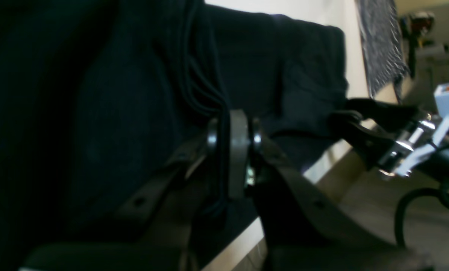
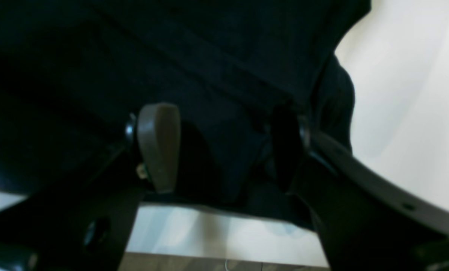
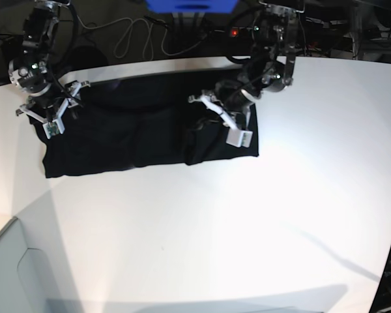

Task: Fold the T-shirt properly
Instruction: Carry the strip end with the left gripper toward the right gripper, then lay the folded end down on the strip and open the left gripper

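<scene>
The black T-shirt point(image 3: 137, 140) lies spread across the far part of the white table point(image 3: 247, 228), with bunched folds near its right end. My left gripper point(image 3: 197, 112) sits over those folds. In the left wrist view it point(image 1: 234, 150) is shut on a gathered ridge of the T-shirt point(image 1: 134, 94). My right gripper point(image 3: 73, 98) is at the shirt's far left corner. Its jaws point(image 2: 220, 150) stand open, with a hump of the T-shirt point(image 2: 217, 124) lying between the pads. No print shows; only plain black cloth is visible.
Cables point(image 3: 127, 36) and a blue box point(image 3: 189, 5) lie behind the table's far edge. The table's far edge point(image 1: 322, 165) runs just beside the shirt. A dark patterned cloth point(image 1: 382, 45) hangs in the background of the left wrist view.
</scene>
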You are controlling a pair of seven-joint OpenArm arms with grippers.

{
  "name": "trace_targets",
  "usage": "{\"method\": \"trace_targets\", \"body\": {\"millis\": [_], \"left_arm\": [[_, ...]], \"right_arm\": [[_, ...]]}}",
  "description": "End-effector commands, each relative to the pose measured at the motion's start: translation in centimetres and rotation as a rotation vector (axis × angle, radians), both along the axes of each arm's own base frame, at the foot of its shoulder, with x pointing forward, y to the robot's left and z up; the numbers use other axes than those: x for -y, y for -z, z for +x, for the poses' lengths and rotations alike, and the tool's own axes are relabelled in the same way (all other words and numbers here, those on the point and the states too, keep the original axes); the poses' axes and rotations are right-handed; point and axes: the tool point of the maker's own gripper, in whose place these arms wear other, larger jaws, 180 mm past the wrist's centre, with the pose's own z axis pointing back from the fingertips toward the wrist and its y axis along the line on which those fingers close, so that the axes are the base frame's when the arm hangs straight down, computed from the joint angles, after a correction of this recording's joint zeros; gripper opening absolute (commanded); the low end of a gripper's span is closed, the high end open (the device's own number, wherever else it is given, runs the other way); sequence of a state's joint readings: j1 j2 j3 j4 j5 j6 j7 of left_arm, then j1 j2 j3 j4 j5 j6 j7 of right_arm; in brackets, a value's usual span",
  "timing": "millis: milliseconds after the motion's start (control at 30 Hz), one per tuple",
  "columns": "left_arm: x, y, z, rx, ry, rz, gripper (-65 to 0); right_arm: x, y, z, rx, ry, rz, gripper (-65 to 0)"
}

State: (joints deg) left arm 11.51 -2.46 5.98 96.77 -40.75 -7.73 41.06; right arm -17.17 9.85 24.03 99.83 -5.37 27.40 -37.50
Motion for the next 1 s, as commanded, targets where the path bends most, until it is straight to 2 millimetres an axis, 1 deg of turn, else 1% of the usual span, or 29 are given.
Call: {"method": "trace_targets", "body": {"millis": [0, 200, 267, 367, 600, 667, 833, 967], "left_arm": [[0.8, -1.4, 0.7, 0.042, 0.007, -0.039, -65.0], [3.1, -2.9, 1.4, 0.08, 0.051, -0.075, -65.0], [3.4, -3.1, 1.4, 0.082, 0.048, -0.085, -65.0], [3.7, -3.7, 2.2, 0.101, 0.046, -0.094, -65.0], [4.0, -1.7, 2.2, 0.041, 0.045, -0.092, -65.0], [4.4, -1.9, 2.0, 0.042, 0.058, -0.097, -65.0], [6.4, -2.2, 0.7, 0.046, 0.131, -0.104, -65.0], [6.7, -2.1, 0.7, 0.039, 0.131, -0.11, -65.0]], "right_arm": [[0.1, -0.9, 0.7, 0.036, -0.021, -0.006, -28.0], [0.1, -0.9, 0.7, 0.036, -0.021, -0.006, -28.0], [0.1, -0.9, 0.7, 0.036, -0.021, -0.006, -28.0], [0.1, -0.9, 0.7, 0.036, -0.021, -0.006, -28.0], [0.2, -1.0, 0.8, 0.037, -0.022, -0.01, -28.0], [0.2, -1.0, 0.8, 0.037, -0.022, -0.01, -28.0], [0.1, -1.2, 1.1, 0.045, -0.021, -0.008, -28.0], [0.1, -1.2, 1.2, 0.045, -0.02, -0.008, -28.0]]}}
